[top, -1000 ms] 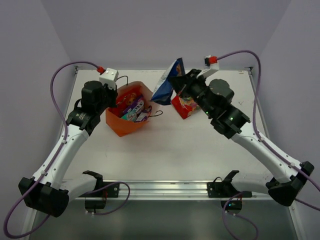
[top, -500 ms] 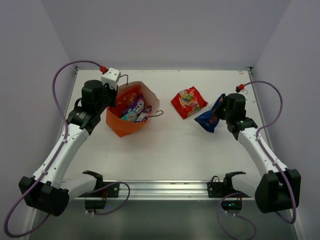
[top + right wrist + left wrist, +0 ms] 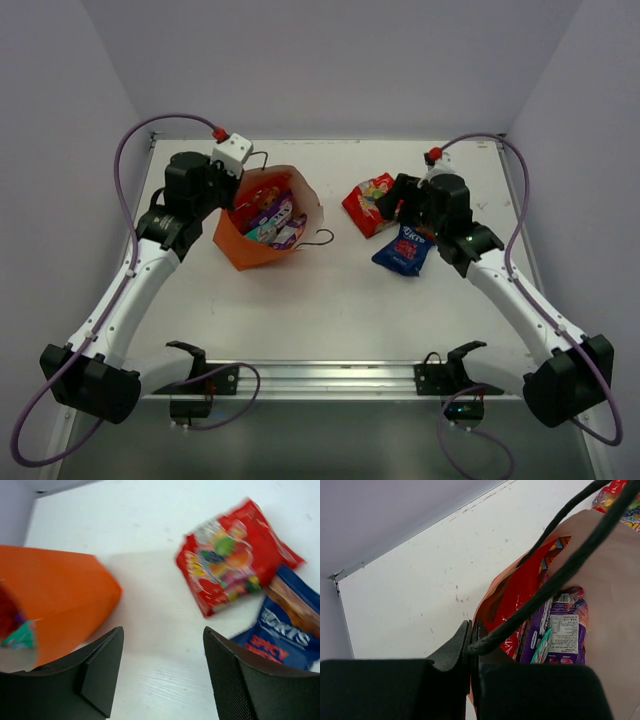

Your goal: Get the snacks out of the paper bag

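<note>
While the orange paper bag (image 3: 250, 252) gapes, two glossy foil snacks (image 3: 368, 203) lie flat.

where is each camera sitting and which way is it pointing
Top external: above and behind, looking down on the table; both arms and their bases show.
Left wrist: looks past the shut left fingers, pinching a handle, into the paper bag.
Right wrist: looks past the open right fingers at the red packet and blue packet.
Shared: all three show the bag.
</note>
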